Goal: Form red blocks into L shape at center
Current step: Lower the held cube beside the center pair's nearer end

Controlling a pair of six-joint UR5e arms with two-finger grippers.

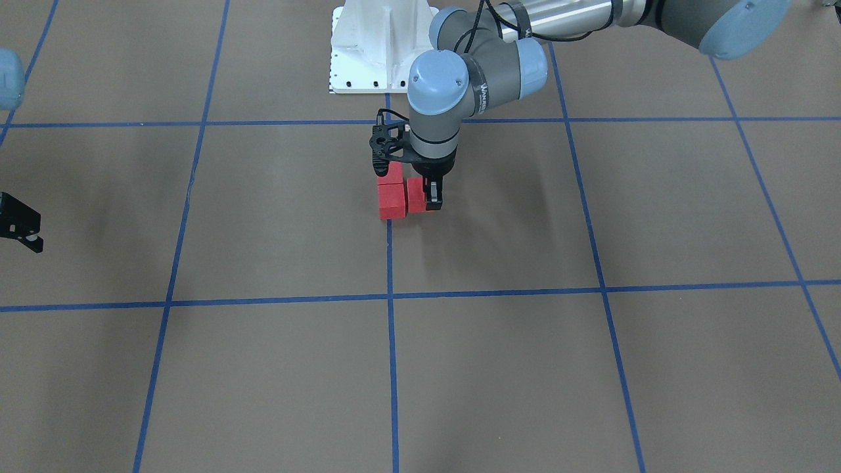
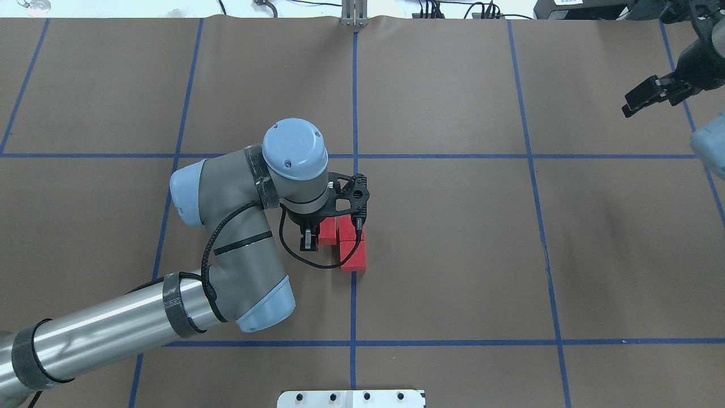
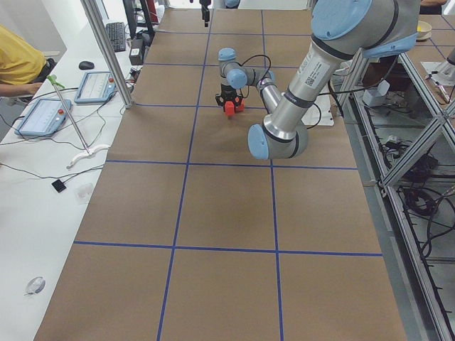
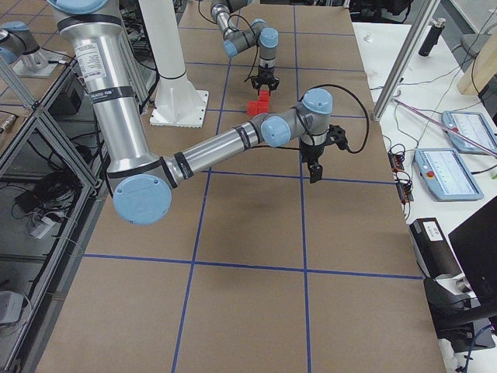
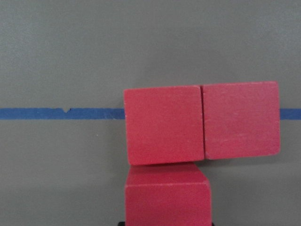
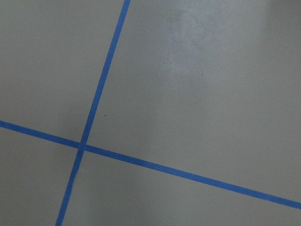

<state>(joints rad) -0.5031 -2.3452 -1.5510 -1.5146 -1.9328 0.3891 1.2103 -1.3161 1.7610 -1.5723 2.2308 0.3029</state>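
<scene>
My left wrist view shows three red blocks (image 5: 163, 125): two abreast on the blue line (image 5: 56, 113) at center (image 2: 408, 226), the third block (image 5: 167, 195) at six o'clock, touching them, gripped in my left jaws. Right jaws: empty.

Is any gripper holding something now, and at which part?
Yes. The left gripper holds one red block by its sides; the right gripper is empty.
</scene>
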